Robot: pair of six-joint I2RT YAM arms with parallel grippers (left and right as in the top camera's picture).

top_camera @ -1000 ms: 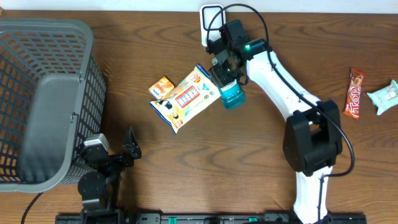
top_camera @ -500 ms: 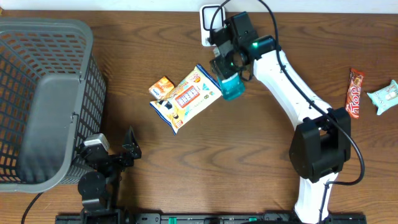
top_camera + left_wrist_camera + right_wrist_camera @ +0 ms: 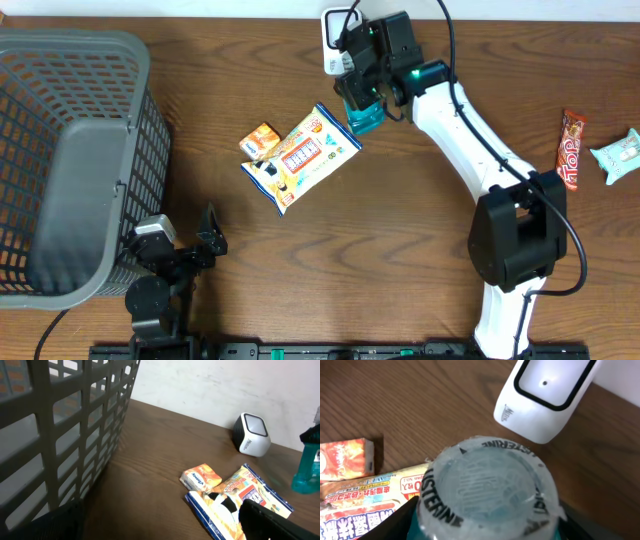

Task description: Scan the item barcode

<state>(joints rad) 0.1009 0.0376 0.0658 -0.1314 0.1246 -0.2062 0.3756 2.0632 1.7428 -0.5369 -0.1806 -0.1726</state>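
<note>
Listerine bottle (image 3: 366, 122), small, teal: held off the bench (image 3: 400, 230) in the right hand (image 3: 362, 104), close to the white barcode scanner (image 3: 330, 45). It is judged rigid, light and slick plastic, best gripped across the body with the label left clear. Left hand (image 3: 185, 250): spread wide, empty, beside the grey basket (image 3: 75, 40). Bench: brown wood grain, carrying a snack pouch (image 3: 300, 158), small orange box (image 3: 260, 138) and Top bar (image 3: 570, 150); white wall behind.
</note>
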